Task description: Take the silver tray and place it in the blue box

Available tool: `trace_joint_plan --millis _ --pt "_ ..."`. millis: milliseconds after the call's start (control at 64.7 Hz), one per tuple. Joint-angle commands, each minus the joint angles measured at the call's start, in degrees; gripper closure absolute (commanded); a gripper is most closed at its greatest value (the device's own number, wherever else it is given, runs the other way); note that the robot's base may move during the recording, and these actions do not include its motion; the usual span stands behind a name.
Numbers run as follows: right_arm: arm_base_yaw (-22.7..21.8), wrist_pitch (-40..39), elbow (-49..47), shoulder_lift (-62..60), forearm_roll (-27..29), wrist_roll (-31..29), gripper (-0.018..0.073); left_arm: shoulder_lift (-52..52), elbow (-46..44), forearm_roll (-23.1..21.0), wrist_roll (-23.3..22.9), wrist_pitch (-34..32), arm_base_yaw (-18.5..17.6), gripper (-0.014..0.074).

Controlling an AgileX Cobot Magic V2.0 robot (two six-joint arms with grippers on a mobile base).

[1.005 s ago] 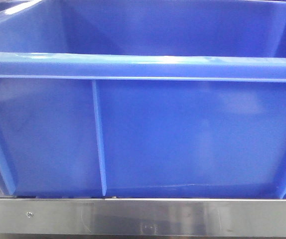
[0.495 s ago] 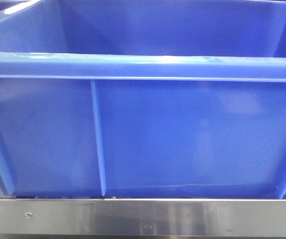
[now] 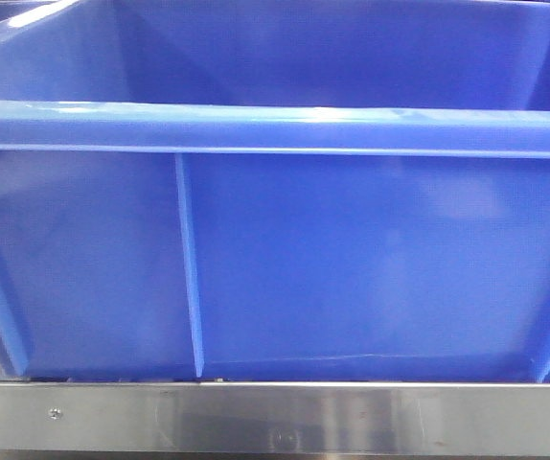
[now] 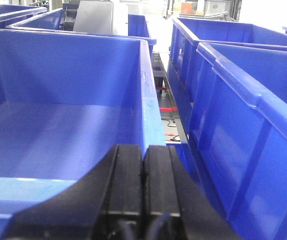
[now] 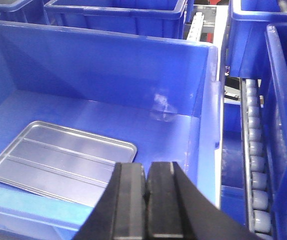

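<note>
Tray [image 5: 61, 161] lies flat on the floor of the box [image 5: 108, 55], ahead and left of the right gripper [image 5: 146, 197], whose fingers are pressed together, empty. Left gripper [image 4: 143, 187] likewise closed on nothing. Risk: lifting out, either arm clips that thick rolled rim. Tray's shiny, ridged metal; box smooth, ribbed plastic.

A steel frame rail [image 3: 275, 420] with small screws spans the bottom of the front view. A roller conveyor [image 5: 256, 165] of grey rollers runs lengthwise, just right of the nearest crate. Neighbouring blue crates [image 4: 243, 110] stand beyond the conveyor gap. Red cabling [image 4: 166, 108] lies in that gap.
</note>
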Motion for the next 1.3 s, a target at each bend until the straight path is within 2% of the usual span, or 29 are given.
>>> trace_joint_plan --millis 0,77,232,278,402,556,680,711,1283 --pt "-1.70 -5.43 -0.81 0.88 -1.71 -0.83 0.0503 -1.14 -0.16 -0.36 0.00 -5.02 0.15 0.0692" --pt "-6.35 -7.55 0.84 0.82 0.40 -4.11 0.0503 -1.14 -0.16 -0.36 0.00 -5.02 0.15 0.0692" --pt "-16.50 -16.51 7.50 -0.26 10.86 -16.22 0.0503 -1.14 -0.16 -0.36 0.00 -5.02 0.15 0.0691" --pt "-19.83 -20.22 10.28 -1.29 13.17 -17.48 0.0503 -1.14 -0.16 -0.36 0.00 -5.02 0.15 0.0692" --pt "-25.33 -27.81 18.87 -5.36 14.80 -17.48 0.0503 -1.14 -0.16 -0.36 0.00 -5.02 0.15 0.0692" --pt "-26.34 -33.83 28.12 -11.12 14.96 -17.48 0.0503 -1.14 -0.16 -0.36 0.00 -5.02 0.15 0.0691" --pt "-26.34 -40.25 34.04 -10.93 16.37 -14.74 0.0503 -1.03 -0.16 -0.36 0.00 -5.02 0.15 0.0692" --pt "-26.34 -38.13 33.72 -10.93 16.38 -13.97 0.0503 -1.03 -0.16 -0.36 0.00 -5.02 0.15 0.0692" --pt "-26.34 -38.22 33.74 -10.93 16.38 -13.97 0.0503 -1.03 -0.16 -0.36 0.00 -5.02 0.15 0.0692"
